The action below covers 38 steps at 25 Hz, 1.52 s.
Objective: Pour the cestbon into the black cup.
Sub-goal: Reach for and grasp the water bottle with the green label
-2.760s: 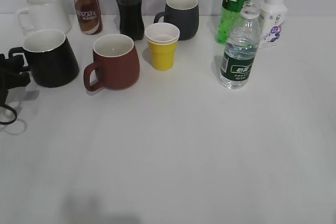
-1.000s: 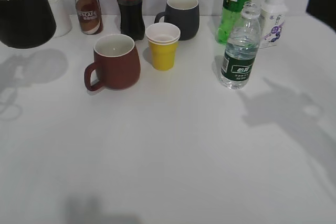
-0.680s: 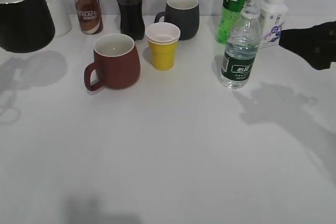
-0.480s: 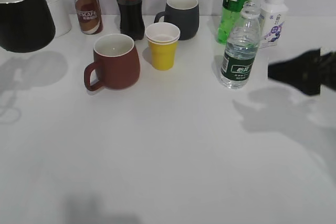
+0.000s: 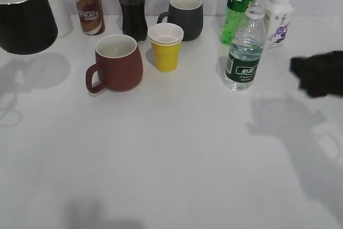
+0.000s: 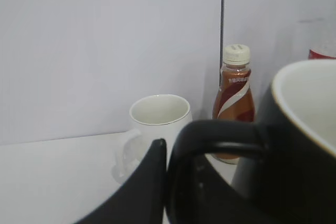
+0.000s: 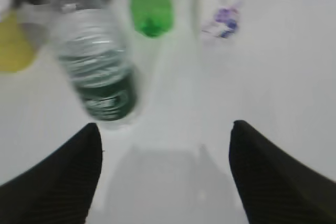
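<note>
The cestbon (image 5: pixel 244 52), a clear ribbed bottle with a dark green label and no cap, stands upright right of centre. It also shows blurred in the right wrist view (image 7: pixel 100 66). My right gripper (image 7: pixel 165 129) is open and empty, to the right of the bottle and apart from it; it shows as a dark shape (image 5: pixel 319 73) at the right edge. The black cup (image 5: pixel 24 17) hangs in the air at the far left. My left gripper (image 6: pixel 165 153) is shut on its black loop handle (image 6: pixel 220 135).
A brown-red mug (image 5: pixel 115 63), a yellow cup (image 5: pixel 166 46), a dark grey mug (image 5: pixel 185 17), a cola bottle (image 5: pixel 131 4), a Nescafe bottle (image 5: pixel 88 4), a white mug (image 6: pixel 155 124), a green soda bottle (image 5: pixel 241 4) and a white milk bottle (image 5: pixel 277 20) stand along the back.
The black cup was lifted off the table by my left gripper and now hangs still. My right gripper came in from the right toward the cestbon, then drew back a little to the right.
</note>
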Each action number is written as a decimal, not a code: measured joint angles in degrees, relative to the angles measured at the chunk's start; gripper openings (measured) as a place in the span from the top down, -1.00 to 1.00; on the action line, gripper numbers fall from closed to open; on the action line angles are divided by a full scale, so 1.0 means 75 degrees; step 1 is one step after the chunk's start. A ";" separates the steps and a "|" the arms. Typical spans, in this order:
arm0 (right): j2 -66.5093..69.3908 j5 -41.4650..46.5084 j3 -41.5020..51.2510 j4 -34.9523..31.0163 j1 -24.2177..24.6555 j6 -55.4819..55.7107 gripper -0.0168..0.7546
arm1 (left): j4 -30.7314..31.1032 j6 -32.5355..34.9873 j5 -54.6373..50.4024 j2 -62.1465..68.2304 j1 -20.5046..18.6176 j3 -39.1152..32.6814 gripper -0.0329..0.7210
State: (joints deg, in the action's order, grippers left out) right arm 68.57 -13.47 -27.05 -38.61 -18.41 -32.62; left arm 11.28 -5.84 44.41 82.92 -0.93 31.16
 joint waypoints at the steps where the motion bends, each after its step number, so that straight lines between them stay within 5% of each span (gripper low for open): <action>1: 0.0004 -0.0558 0.0290 0.0225 -0.0422 0.0233 -0.51 | 0.0028 0.0000 0.0000 0.0000 0.0000 0.0000 0.79; 4: 0.0400 -0.2150 0.0975 0.0804 -0.1512 0.0988 -0.51 | 0.0132 0.0000 0.0000 0.0000 0.0000 0.0000 0.79; 9: 0.1739 -0.3899 0.0956 0.1242 -0.1710 0.1752 -0.60 | 0.0219 0.0000 0.0000 0.0000 0.0000 0.0000 0.79; 25: 0.4766 -0.3971 -0.1521 0.0860 -0.1640 0.2630 -0.66 | 0.0578 0.0000 0.0000 0.0000 0.0000 0.0000 0.79; 30: 0.5522 -0.4060 -0.2139 0.0772 -0.1534 0.2562 -0.27 | 0.0759 -0.0014 0.0000 0.0000 0.0000 0.0000 0.79; 38: 0.5176 -0.3431 -0.2164 0.1252 -0.1534 0.1881 -0.27 | 0.2179 -0.1160 0.0033 -0.0025 0.0000 0.0000 0.79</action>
State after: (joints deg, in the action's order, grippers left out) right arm 107.39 -39.20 -43.28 -29.22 -29.92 -18.51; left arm 27.62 -14.55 44.66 82.74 -0.93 31.16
